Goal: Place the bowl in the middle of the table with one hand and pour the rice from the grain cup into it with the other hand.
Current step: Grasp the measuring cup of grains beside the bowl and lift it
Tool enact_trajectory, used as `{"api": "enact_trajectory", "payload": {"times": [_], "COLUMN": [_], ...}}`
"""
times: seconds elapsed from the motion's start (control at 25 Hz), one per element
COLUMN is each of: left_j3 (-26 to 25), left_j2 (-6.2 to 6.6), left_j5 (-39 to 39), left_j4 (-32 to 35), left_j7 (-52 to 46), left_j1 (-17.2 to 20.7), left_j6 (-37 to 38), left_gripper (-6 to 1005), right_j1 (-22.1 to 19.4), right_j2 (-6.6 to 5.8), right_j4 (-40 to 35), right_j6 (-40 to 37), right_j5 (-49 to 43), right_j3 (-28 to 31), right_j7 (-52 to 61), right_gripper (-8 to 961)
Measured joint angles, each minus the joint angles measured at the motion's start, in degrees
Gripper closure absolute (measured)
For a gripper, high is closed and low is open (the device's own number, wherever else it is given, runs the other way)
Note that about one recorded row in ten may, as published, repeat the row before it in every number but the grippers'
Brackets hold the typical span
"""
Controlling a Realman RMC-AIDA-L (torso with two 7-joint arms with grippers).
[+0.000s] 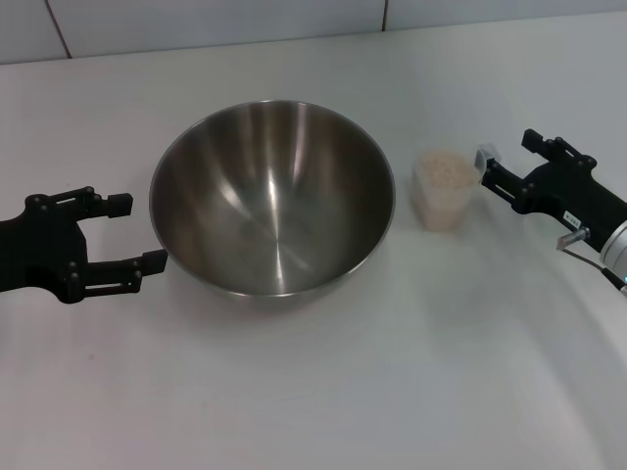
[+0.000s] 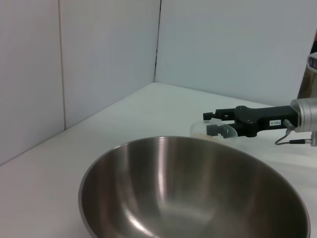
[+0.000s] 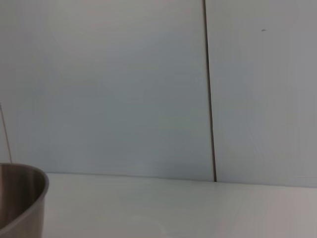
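The steel bowl [image 1: 272, 196] stands upright and empty on the white table [image 1: 313, 392], near its middle. My left gripper [image 1: 137, 233] is open just left of the bowl, with its near fingertip [image 1: 152, 260] close to the bowl's wall and nothing held. The clear grain cup [image 1: 443, 191], full of rice [image 1: 443, 171], stands upright just right of the bowl. My right gripper [image 1: 505, 149] is open right of the cup, one fingertip [image 1: 487, 159] by its rim. The left wrist view shows the bowl [image 2: 193, 188], the cup [image 2: 228, 132] and the right gripper [image 2: 212, 123].
A pale panelled wall [image 1: 196, 24] runs along the table's far edge. The right wrist view shows only the bowl's edge [image 3: 22, 198], the table [image 3: 173, 208] and the wall. White tabletop stretches in front of the bowl.
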Motion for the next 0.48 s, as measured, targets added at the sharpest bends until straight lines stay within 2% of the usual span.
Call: {"api": "enact_trajectory", "payload": {"times": [0.2, 0.48], "left_j3": [0.07, 0.16], "left_j2": [0.0, 0.0], "left_j5": [0.0, 1.44], "left_j4": [0.0, 0.36], "left_j7": [-0.06, -0.48], "left_j1": [-0.08, -0.36], "left_j6": [0.07, 0.09], "left_gripper": [159, 159], "right_j1": [0.14, 0.54], "right_j2": [0.08, 0.17], "right_j4": [-0.03, 0.34], "right_j6": [0.01, -0.09], "right_j5": [0.0, 0.06], "right_j3": [0.0, 0.0], "right_j7": [-0.15, -1.62], "right_gripper": [271, 421]}}
